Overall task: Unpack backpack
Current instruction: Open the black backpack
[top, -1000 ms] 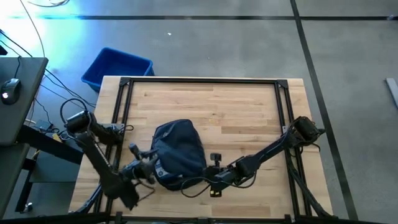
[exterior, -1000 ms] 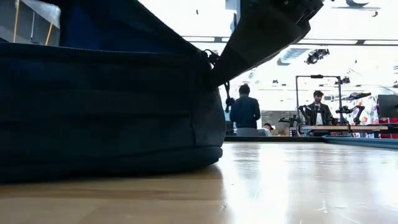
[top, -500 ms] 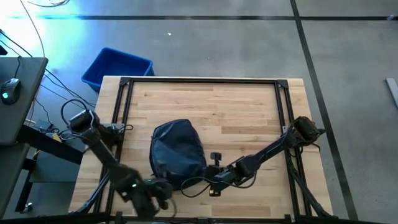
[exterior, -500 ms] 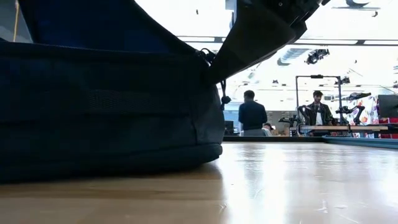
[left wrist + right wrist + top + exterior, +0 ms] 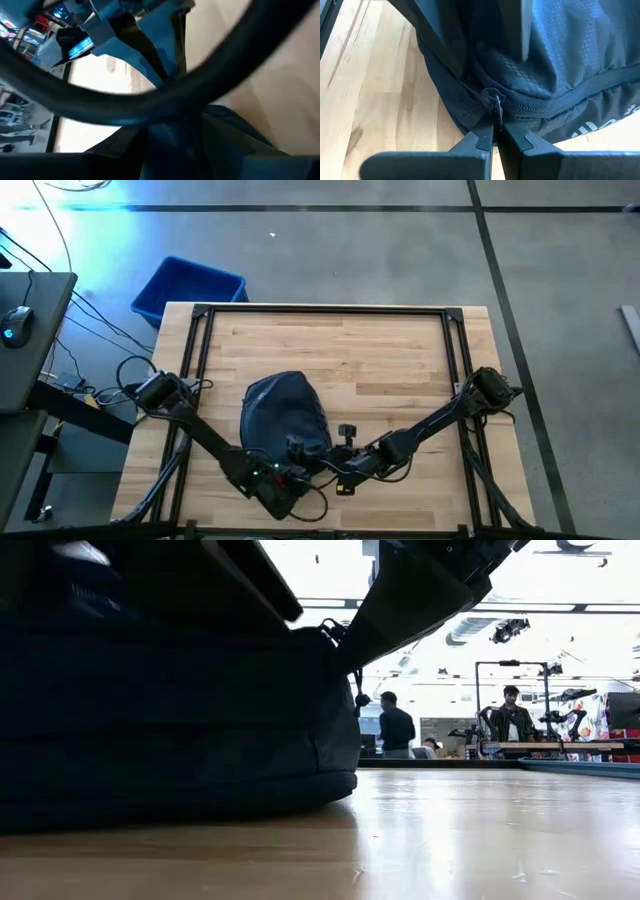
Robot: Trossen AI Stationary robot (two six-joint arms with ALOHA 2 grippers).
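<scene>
**Two arms at the near edge of the backpack**

Off the table's far left corner a blue plastic bin [image 5: 187,288] sits on the floor, well apart from the work. The left arm reaches in from the table's left side, and its left gripper [image 5: 285,473] sits at the near edge of the table, right against the near end of the backpack [image 5: 285,418]. Its wrist camera shows mostly a dark cable across the view and the navy fabric close below; I cannot tell from here whether its fingers are spread or closed, nor whether they hold anything.

The backpack lies flat on the wooden table [image 5: 380,350], a little left of centre and toward the near edge, rounded and dark navy, with pale lettering [image 5: 605,125] on its side.

To the right, the right arm stretches in from the table's right side. The right gripper [image 5: 493,131] is clenched tight on the zipper pull [image 5: 492,99], pinching the small metal tab between its fingertips at the backpack's lower right seam.

Across the room beyond the table two people [image 5: 396,727] stand near some equipment stands.
</scene>
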